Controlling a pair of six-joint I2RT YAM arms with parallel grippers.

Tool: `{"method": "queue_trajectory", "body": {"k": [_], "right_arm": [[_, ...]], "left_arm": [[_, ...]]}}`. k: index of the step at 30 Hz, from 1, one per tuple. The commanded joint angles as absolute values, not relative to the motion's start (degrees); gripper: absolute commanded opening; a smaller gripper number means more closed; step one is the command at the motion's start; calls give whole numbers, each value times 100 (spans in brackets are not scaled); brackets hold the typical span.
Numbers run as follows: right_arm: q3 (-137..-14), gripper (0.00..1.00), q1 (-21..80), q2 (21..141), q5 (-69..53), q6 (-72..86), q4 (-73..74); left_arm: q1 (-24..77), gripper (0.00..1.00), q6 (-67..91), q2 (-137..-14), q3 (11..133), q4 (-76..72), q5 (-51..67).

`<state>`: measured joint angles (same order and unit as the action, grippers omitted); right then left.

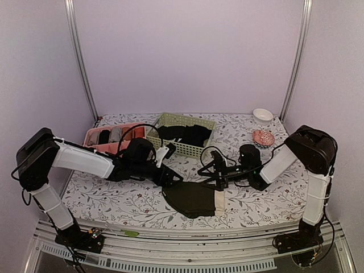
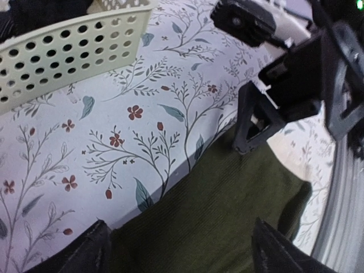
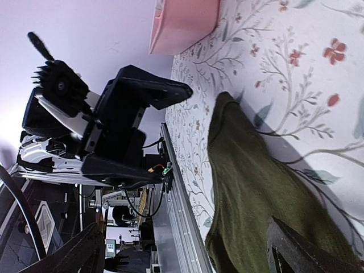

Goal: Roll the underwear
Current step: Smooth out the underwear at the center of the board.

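Lying flat near the front edge of the table [image 1: 114, 199], the underwear [image 1: 192, 199] sits between both grippers. The top view shows its cream waistband [image 1: 219, 203] along the right side, and the left wrist view shows the fine ribbing of the dark cloth. The left gripper [image 1: 170, 181] is at its left corner and the right gripper [image 1: 211, 173] at its far edge, both spread wide. The top and left wrist views show black garments [image 1: 185, 134] in the basket [image 1: 190, 149]. The right wrist view catches a corner of the pink tray [image 3: 182, 23].

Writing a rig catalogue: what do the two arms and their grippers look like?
Left arm and right arm: white shells, black joints, loose black cables. Left gripper and right gripper: black, angular fingers.
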<state>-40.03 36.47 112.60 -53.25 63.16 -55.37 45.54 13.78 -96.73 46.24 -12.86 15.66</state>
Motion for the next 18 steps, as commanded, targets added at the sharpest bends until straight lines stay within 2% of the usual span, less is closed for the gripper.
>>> {"method": "queue_trajectory", "body": {"k": [1,9,18], "right_arm": [[-3705,99,3405,11721,-5423,6526,-6258],[-3307,99,3375,12783,-5590,7513,-8125],[-3170,99,3351,12697,-5485,7401,-7846]], "left_arm": [[4512,91,1366,-9366,4477,-1283,1460],[4524,96,1703,-9638,4451,-1639,1722],[4495,96,2262,-10473,4542,-2082,2129]]}}
